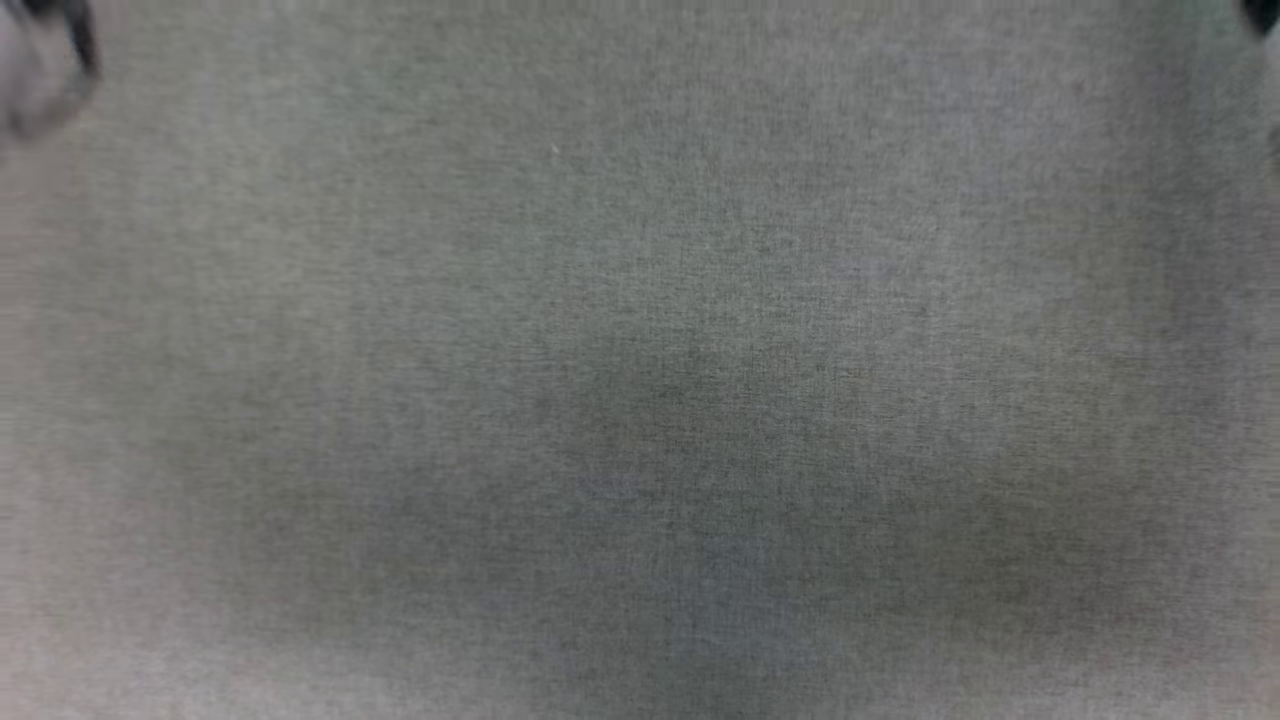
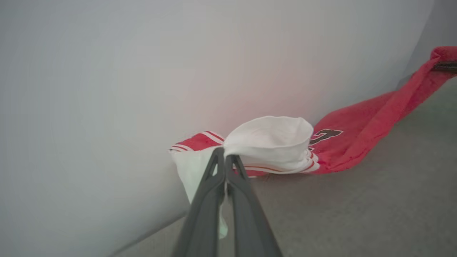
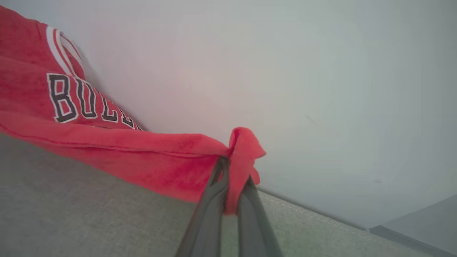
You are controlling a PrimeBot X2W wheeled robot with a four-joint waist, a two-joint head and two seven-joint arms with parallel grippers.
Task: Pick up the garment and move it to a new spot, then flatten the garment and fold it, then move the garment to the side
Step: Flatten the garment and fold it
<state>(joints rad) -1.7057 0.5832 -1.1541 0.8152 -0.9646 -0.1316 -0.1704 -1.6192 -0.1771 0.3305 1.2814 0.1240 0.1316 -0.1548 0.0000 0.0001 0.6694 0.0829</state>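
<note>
The garment [image 2: 357, 132] is a bright red jersey with black lettering, stretched between my two grippers along the far edge of the grey cloth surface, against a pale wall. My left gripper [image 2: 225, 154] is shut on its white sleeve, where the white cloth bulges open. In the right wrist view, my right gripper [image 3: 234, 166] is shut on a bunched red corner of the garment [image 3: 107, 150]. The right gripper's dark tip [image 2: 446, 66] also appears at the garment's far end in the left wrist view.
The grey cloth surface [image 1: 640, 400] spreads across the head view, with blurred dark shapes at its top left corner [image 1: 50, 60] and top right corner [image 1: 1262, 15]. A pale wall [image 3: 321, 71] rises right behind the surface's stitched edge [image 3: 314, 211].
</note>
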